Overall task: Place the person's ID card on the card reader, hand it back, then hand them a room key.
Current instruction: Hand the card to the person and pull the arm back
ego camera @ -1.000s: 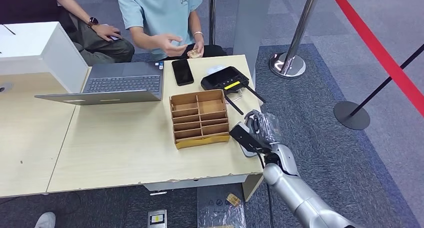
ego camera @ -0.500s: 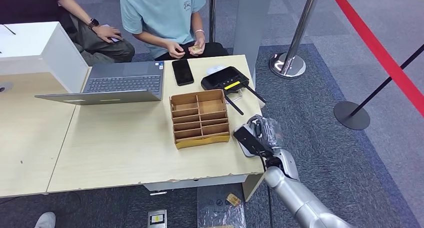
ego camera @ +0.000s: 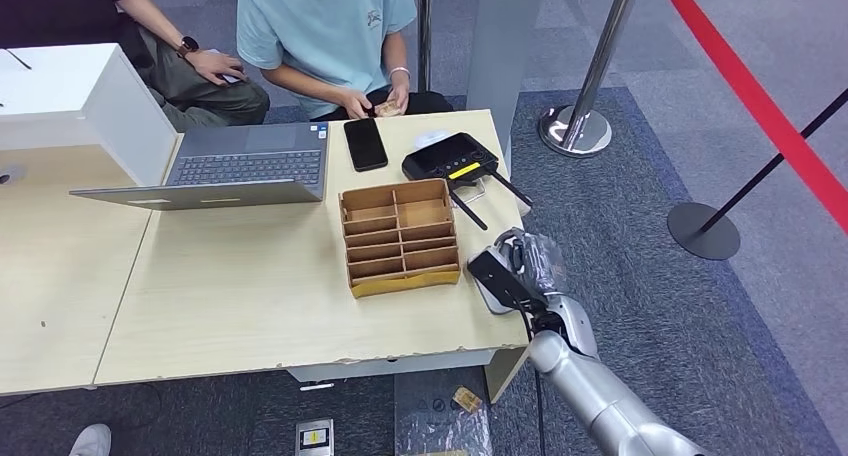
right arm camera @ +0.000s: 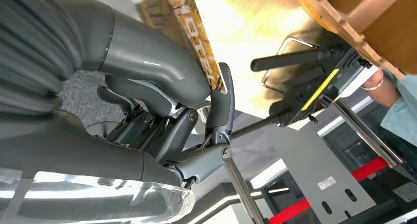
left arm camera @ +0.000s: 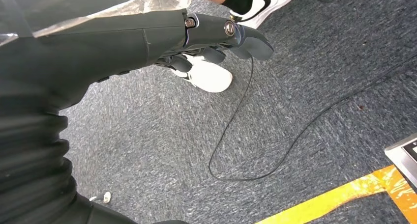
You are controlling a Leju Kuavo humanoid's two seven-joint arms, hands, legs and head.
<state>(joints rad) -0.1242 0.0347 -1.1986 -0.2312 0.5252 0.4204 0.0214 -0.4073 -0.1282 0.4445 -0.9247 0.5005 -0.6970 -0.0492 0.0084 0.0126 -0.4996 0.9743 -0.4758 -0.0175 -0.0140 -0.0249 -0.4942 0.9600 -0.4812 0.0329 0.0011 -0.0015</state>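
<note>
Pinching a card (right arm camera: 196, 47) between thumb and fingers, the robot's right hand (ego camera: 520, 266) hangs over the table's right edge, right above the pale card reader (ego camera: 492, 294) that sticks out from under it. The card (printed in a brown, woody pattern with pale letters) shows best in the right wrist view, pressed under the thick grey thumb (right arm camera: 152, 62); whether it touches the reader I cannot tell. Just beside the hand, on its left, sits the cardboard organiser (ego camera: 400, 236) with its rows of slots. Just beyond the hand lies a black controller (ego camera: 452, 158) with two antennas pointing back toward the hand. Farther on are a black phone (ego camera: 365, 143) and an open laptop (ego camera: 245, 163). Across the table (ego camera: 250, 286) from the hand sits a person in a light blue shirt (ego camera: 325, 26), fingering something small. The left hand (left arm camera: 211, 35) hangs low over grey carpet, fingers loosely curled round nothing.
</note>
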